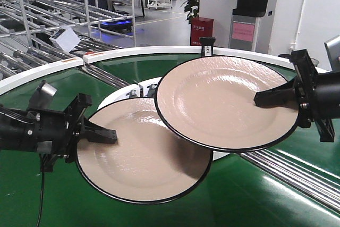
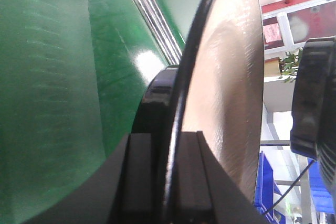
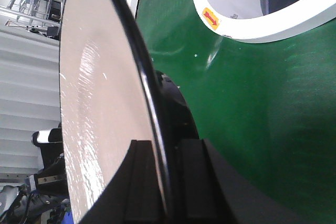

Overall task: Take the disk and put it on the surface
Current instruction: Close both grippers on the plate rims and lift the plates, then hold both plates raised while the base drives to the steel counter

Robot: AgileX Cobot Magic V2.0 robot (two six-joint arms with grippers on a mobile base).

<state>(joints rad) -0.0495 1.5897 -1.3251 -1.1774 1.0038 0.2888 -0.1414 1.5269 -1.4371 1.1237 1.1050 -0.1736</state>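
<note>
**Above the green belt: two disks aloft, neither set down**

Front view: a factory hall with metal racks at 10 o'clock and a red bin at 12 o'clock lies behind the curved green belt and its white rim. The left claw is clamped on the 9 o'clock edge of the left disk, a tan plate with a black rim, held tilted above the belt. The right claw pinches the 3 o'clock edge of the right disk, which is tilted and sits higher. Its lower edge overlaps the left disk at about 1 o'clock. I cannot tell whether the two touch.

Left wrist view: the left claw is closed on the edge of the left disk, one finger on each face. The green belt and steel rollers lie beyond.

Right wrist view: the right claw grips the right disk the same way, with the belt and a white rim bearing an arrow sticker at 1 o'clock.

Progress, as I judge it: the grabbing is done for both disks. The placing is all to come, since no dark worktop shows in any view. Both arms must carry the disks clear of the belt, and the overlapping rims call for care on the way.
</note>
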